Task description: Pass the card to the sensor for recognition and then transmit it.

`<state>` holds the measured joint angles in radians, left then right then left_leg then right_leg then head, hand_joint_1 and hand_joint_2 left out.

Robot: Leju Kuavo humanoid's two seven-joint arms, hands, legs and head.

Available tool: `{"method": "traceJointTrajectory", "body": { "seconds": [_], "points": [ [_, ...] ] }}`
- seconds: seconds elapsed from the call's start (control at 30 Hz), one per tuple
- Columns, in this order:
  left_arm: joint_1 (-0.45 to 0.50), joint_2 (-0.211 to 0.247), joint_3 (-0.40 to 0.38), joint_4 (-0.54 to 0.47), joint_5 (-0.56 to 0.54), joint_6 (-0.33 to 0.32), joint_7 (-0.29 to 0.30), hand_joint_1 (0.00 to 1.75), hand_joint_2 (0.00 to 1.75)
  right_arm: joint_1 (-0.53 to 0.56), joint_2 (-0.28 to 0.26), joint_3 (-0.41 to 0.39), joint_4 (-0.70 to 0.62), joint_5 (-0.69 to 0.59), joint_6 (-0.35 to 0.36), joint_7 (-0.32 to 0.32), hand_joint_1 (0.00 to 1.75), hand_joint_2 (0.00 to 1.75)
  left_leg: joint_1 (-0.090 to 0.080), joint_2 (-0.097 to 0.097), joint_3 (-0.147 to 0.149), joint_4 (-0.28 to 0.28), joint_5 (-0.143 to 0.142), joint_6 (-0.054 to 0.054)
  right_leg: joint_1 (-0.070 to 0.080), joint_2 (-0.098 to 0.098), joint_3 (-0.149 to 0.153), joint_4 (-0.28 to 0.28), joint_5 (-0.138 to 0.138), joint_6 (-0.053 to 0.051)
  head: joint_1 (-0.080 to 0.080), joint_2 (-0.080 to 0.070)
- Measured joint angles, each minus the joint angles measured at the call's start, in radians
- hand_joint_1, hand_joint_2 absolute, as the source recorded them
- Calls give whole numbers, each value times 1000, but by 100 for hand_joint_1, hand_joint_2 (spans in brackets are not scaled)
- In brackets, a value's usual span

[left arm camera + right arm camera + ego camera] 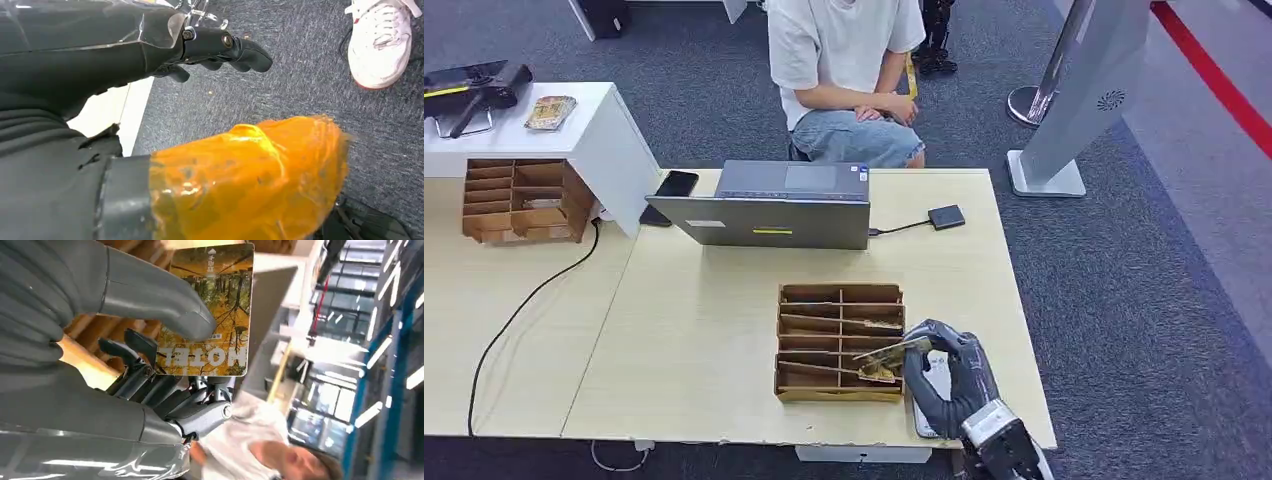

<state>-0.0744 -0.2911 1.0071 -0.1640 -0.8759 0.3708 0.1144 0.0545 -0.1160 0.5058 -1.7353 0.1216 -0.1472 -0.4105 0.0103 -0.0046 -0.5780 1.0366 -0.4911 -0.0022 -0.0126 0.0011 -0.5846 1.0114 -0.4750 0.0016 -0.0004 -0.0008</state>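
Note:
My right hand [952,375] is at the table's near right, beside the right end of the brown cardboard card rack [840,341]. It pinches a hotel card [890,351] with a yellow autumn-tree picture between thumb and fingers; the card [212,305] shows the word HOTEL in the right wrist view, with my thumb [150,295] across it. The card is just above the rack's right slots. A small black card sensor [946,217] lies on the table at the far right, wired to the grey laptop [769,205]. My left hand [210,47] hangs over the carpet, fingers open and holding nothing.
A person in a white shirt sits behind the table, facing me. A black phone [675,184] lies left of the laptop. A second cardboard rack [519,200] stands on the left table under a white shelf [594,130]. A white stand [1074,100] is at the far right. A white shoe [382,42] is on the carpet.

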Motion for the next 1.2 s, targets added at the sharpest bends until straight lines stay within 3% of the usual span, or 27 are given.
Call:
{"method": "traceJointTrajectory", "body": {
  "seconds": [0.17, 0.63, 1.2],
  "points": [
    [-1, 0, 3, 0, 1, 1, 0, 0, 0, 34, 0, -20, 4, -35, 18, 5, 175, 175, 0, 0, 0, 0, 0, 1, 0, 0, 0, 0, 0, 0, 0, 0],
    [-1, 0, 10, 0, -3, 2, 0, 0, 0, 74, -1, -65, 116, -101, 34, 109, 175, 175, 0, 0, 0, 0, 0, 1, 0, 0, 0, 0, 0, 0, 0, 0],
    [-1, 0, 17, 0, -10, 0, -3, 0, 0, 72, -56, -86, 193, -90, 45, 160, 175, 175, 0, 0, 0, 0, -1, 1, 0, 0, 0, 0, 0, 0, 0, 0]
  ]
}}
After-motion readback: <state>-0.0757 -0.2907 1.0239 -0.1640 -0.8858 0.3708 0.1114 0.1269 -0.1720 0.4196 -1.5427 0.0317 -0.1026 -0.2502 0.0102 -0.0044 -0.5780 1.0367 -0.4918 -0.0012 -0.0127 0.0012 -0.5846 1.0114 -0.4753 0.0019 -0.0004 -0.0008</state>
